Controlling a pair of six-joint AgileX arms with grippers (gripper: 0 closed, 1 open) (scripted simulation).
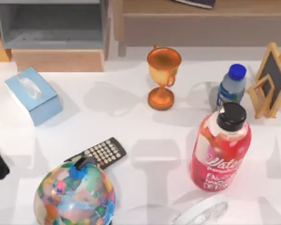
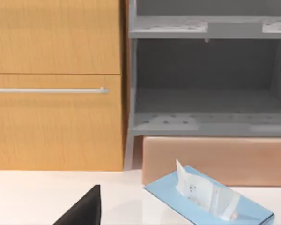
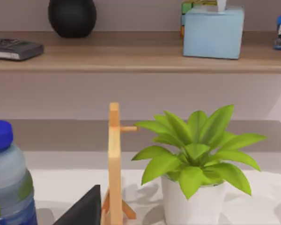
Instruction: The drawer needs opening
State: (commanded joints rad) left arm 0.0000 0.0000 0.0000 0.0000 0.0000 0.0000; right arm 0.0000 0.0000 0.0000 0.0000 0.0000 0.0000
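drawer [image 2: 56, 122] orange-tan front, handle bar cut off at frame edge | just beside grey compartment [image 2: 208, 84] | tissue box [image 2: 210, 199] before compartment | both grippers' jaws: cannot tell

Bright, even light; soft grey shadows fall across the white table [image 1: 131, 122].

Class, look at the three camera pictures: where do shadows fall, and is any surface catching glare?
Top view: soft grey shadows on the white table lie to the left of the trophy and red bottle; the bottle shows a slight sheen. Left wrist view: the grey compartment is dim inside, with no glare. Right wrist view: faint shadows lie beneath the potted plant.
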